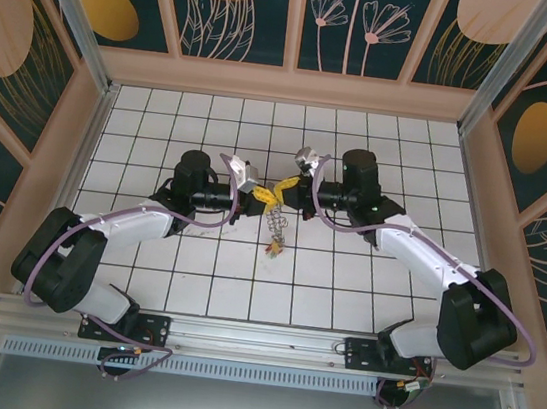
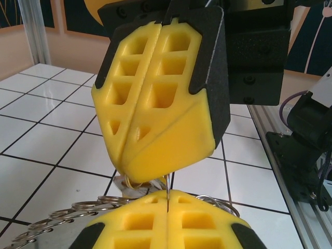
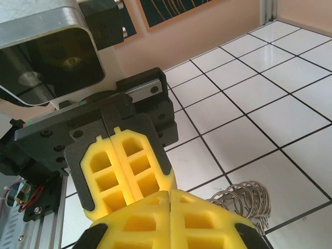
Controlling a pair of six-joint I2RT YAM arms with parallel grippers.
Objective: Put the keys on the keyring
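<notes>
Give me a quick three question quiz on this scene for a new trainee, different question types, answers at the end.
1. What colour are the fingers on the left gripper and the right gripper?
2. True or false: both grippers are wide open.
3. The keyring is: A far to the left, B just by where the grippers meet, C far to the right.
Key: 1 yellow; 2 false, both are shut; 3 B.

Colour notes
Yellow fingertips (image 2: 155, 129); silvery coiled keyring (image 3: 244, 199); white floor tiles (image 1: 192, 285), black grid; teal walls (image 1: 257, 21), peach-orange florals.
</notes>
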